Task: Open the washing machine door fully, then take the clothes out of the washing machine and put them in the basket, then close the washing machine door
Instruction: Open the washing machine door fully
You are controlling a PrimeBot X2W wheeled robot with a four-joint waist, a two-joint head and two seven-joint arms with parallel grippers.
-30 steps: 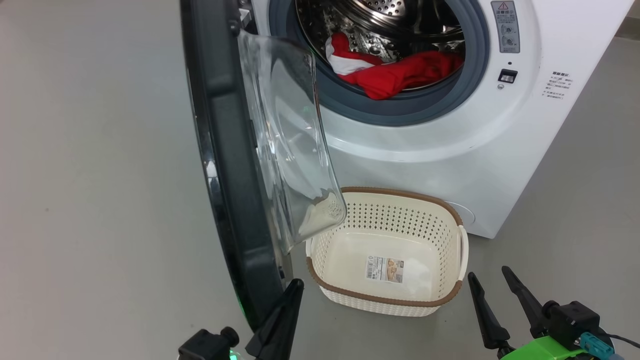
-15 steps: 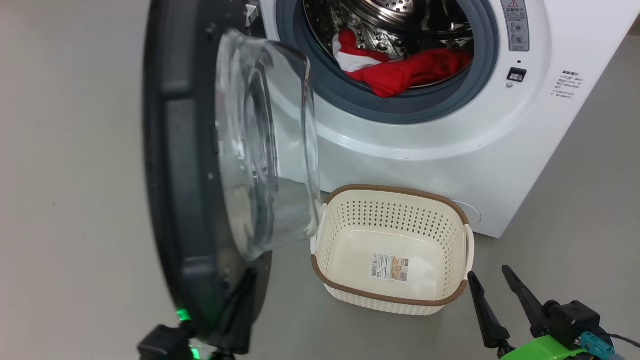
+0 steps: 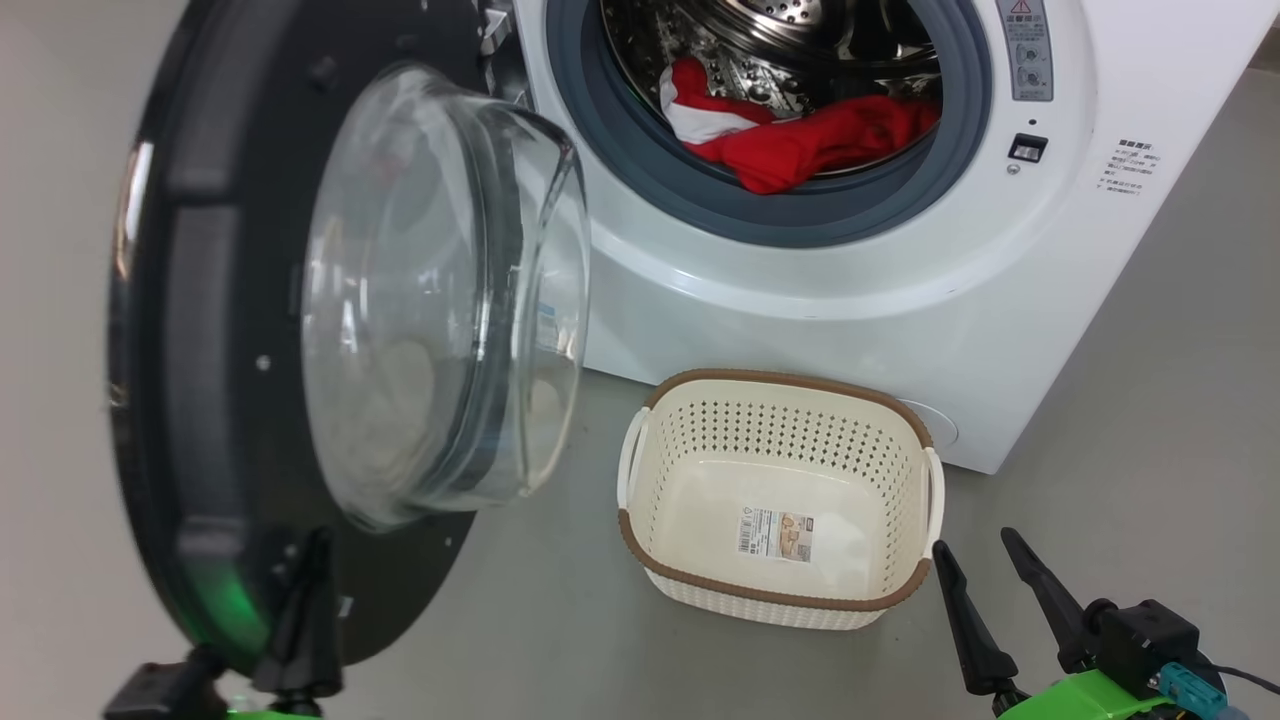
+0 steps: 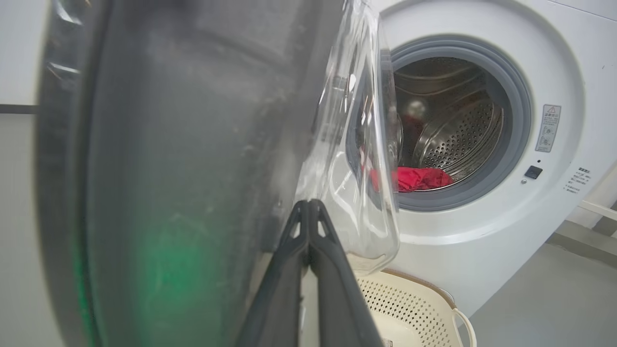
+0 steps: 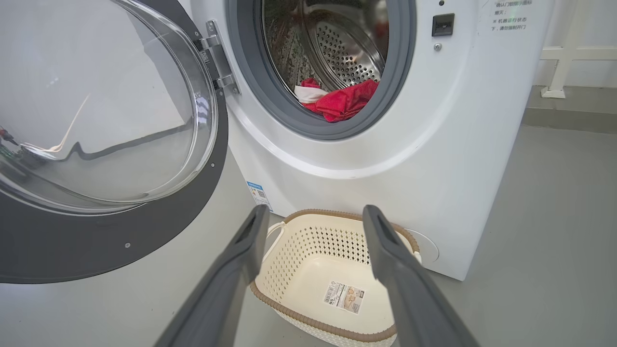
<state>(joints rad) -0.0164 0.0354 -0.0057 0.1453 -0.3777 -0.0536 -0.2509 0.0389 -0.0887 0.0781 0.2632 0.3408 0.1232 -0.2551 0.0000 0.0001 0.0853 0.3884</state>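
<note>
The washing machine door [image 3: 200,330] stands swung wide to the left, its glass bowl [image 3: 440,300] facing me. My left gripper [image 3: 312,560] is shut and holds nothing; its tips sit at the lower inner face of the door [image 4: 168,168], beside the glass, as the left gripper [image 4: 308,206] shows from the wrist. Red and white clothes [image 3: 800,150] lie at the front of the drum in the white washing machine [image 3: 850,330]. The basket [image 3: 770,598] stands on the floor before it with only a paper label inside. My right gripper [image 3: 975,545] hangs open just right of the basket.
Grey floor surrounds the machine. In the right wrist view the open right gripper [image 5: 313,217] points over the basket [image 5: 332,328] toward the clothes [image 5: 342,101]. A raised step [image 5: 569,115] and a white rail [image 5: 569,53] lie to the machine's right.
The door has swung further open to the left, its inner face now turned toward me. My shut left gripper has moved left with it. The right gripper has stayed put.
</note>
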